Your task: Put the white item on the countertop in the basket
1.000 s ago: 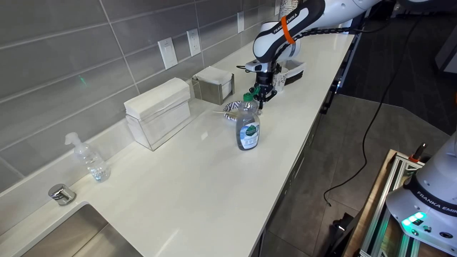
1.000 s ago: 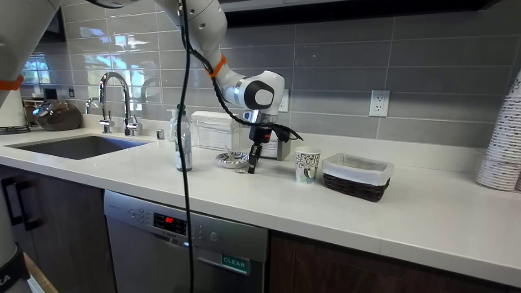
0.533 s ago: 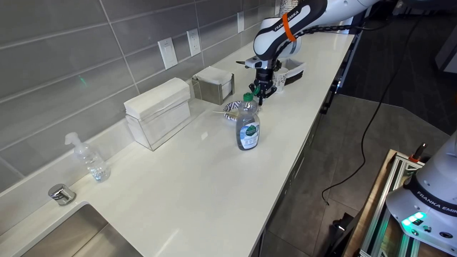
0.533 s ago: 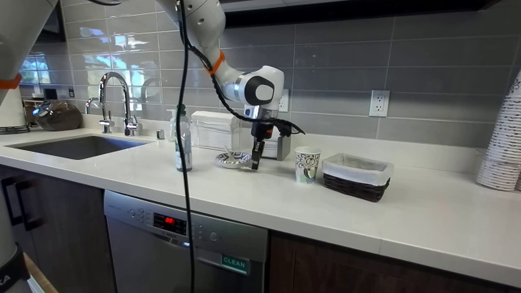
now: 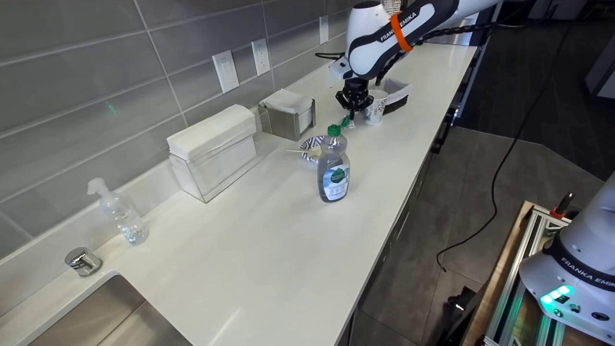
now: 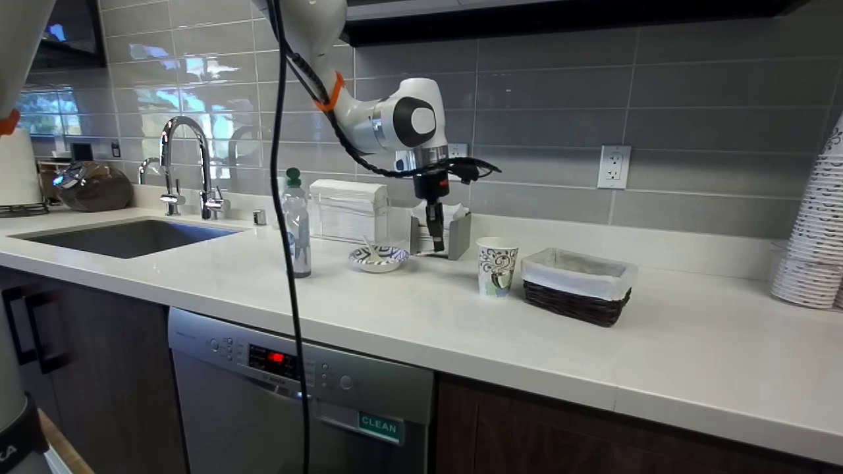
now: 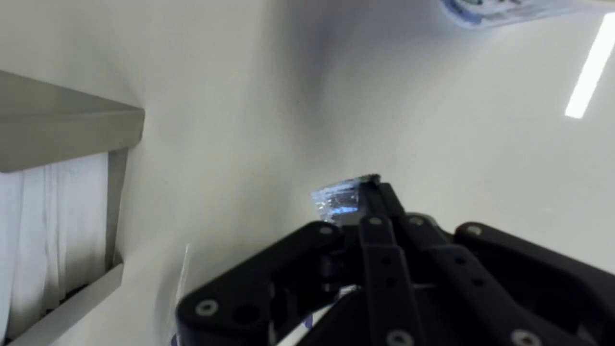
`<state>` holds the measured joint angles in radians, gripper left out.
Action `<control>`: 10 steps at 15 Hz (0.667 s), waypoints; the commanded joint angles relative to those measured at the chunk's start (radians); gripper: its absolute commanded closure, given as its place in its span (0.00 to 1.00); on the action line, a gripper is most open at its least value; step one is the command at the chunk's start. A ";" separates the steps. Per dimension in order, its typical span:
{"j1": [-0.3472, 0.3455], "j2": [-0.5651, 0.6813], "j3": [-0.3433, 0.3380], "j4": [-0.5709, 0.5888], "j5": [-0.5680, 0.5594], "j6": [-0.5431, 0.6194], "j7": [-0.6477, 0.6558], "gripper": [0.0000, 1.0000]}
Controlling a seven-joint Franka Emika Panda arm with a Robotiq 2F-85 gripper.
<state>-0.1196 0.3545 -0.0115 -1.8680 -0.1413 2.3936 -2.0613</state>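
My gripper [image 7: 381,194] is pressed together, its fingers clamped on the item [image 7: 336,199], which pokes out past the tips in the wrist view. I see it as small, pale and glossy with a blue shine; the fingers cover part of it, so I can't read its full shape. The arm [image 6: 359,122] reaches down from above, and the item hangs over the counter [image 5: 269,230], between the bowl [image 6: 375,267] and the cup [image 6: 497,257], in front of the metal holder [image 6: 460,237] and its napkins [image 5: 286,101].

The basket [image 6: 573,307] stands on the counter, past the cup from my gripper: dark wicker, with a white liner [image 6: 573,280] folded over the rim. Cup and basket are just beside each other; I can't tell whether they touch. The cup is upright and carries a scroll print.

A pale utensil [image 6: 370,247] leans in the bowl, one end sticking up over the patterned rim. Near the bowl I have the bottle [image 5: 333,168], upright, with a green cap [image 5: 334,130]. Toward the sink [image 6: 125,238] are a clear holder [image 5: 185,179] packed with paper towels [image 5: 214,129] and a clear pump bottle [image 5: 122,218]. In an exterior view, a black cable [image 6: 291,276] hangs in front of the dishwasher [image 6: 237,395], which bears a "CLEAN" sign [image 6: 380,426]. Stacked cups [image 6: 810,230] rise near the opposite end.
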 commanded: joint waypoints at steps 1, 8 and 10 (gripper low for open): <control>0.012 -0.072 -0.038 -0.086 -0.036 0.072 0.182 1.00; -0.082 -0.193 -0.022 -0.160 0.268 0.041 0.226 1.00; -0.092 -0.232 -0.048 -0.182 0.291 0.064 0.278 1.00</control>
<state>-0.1943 0.2056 -0.0375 -1.9783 0.0988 2.4287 -1.8462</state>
